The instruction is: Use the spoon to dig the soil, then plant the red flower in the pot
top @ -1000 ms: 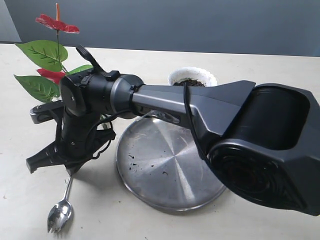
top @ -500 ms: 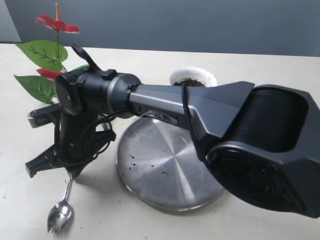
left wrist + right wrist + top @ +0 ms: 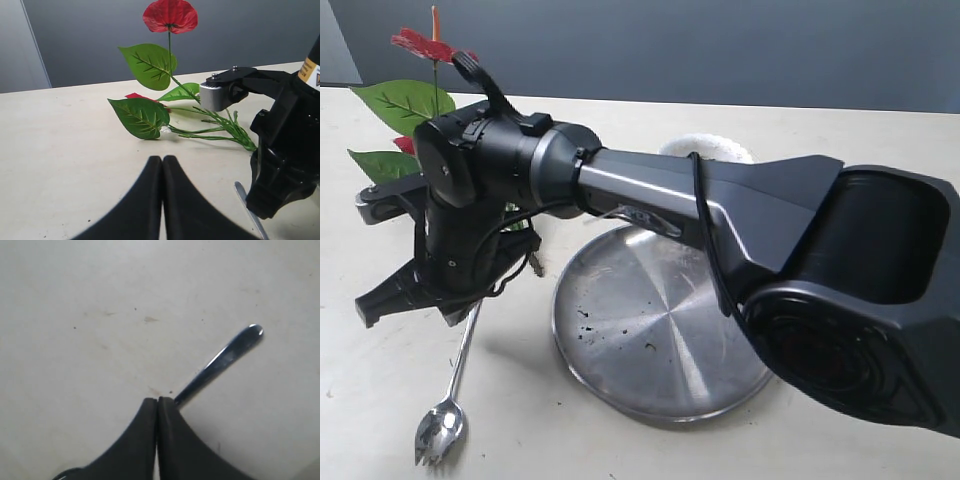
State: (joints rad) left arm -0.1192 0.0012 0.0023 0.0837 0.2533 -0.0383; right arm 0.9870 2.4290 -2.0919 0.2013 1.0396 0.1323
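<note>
Pinched fully shut and empty at right gripper (image 3: 158,401) and left gripper (image 3: 162,159). Reaching across steel plate (image 3: 650,340), probably positioning for a pickup. Lying on counter (image 3: 620,118): red flower (image 3: 405,100). Mostly hiding pot (image 3: 720,148) behind arm. Resting unheld beneath right gripper: spoon (image 3: 461,365).

Soft, even light falls from above, leaving every view bright and low in contrast. Shadows are faint and diffuse: one under the arm (image 3: 650,200) beside the plate (image 3: 650,340), one beneath the flower (image 3: 150,100). The plate shows mild radial glare, and the spoon (image 3: 220,365) glints at its handle tip. The near arm housing and both wrist views' finger edges are slightly blurred.
</note>
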